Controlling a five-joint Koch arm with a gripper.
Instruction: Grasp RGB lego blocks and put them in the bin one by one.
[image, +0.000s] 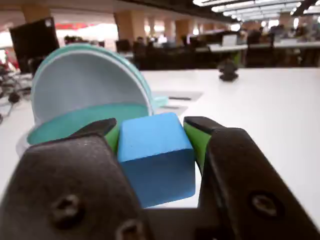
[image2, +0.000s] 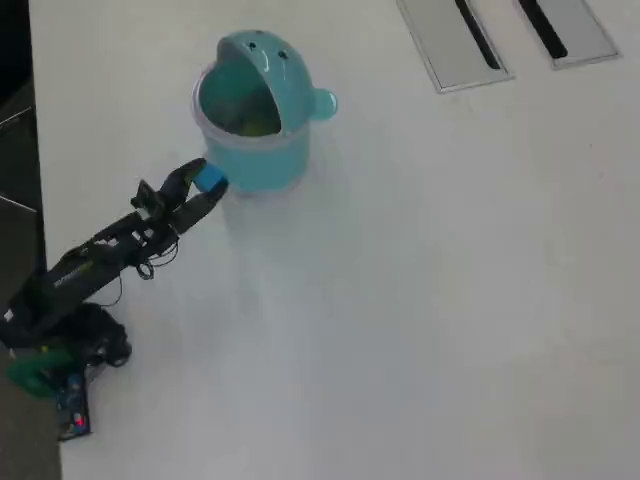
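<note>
The white table (image2: 420, 300) is broad, with two flat grey slotted panels (image2: 455, 40) at its far edge. The teal round plastic bin (image2: 255, 160) stands with its domed lid swung up. Just beside its rim, the black gripper (image2: 207, 182) clamps the small blue cube-shaped block (image: 156, 157) between green pads (image: 196, 140).

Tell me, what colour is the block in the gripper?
Blue: the block shows best in the wrist view.
</note>
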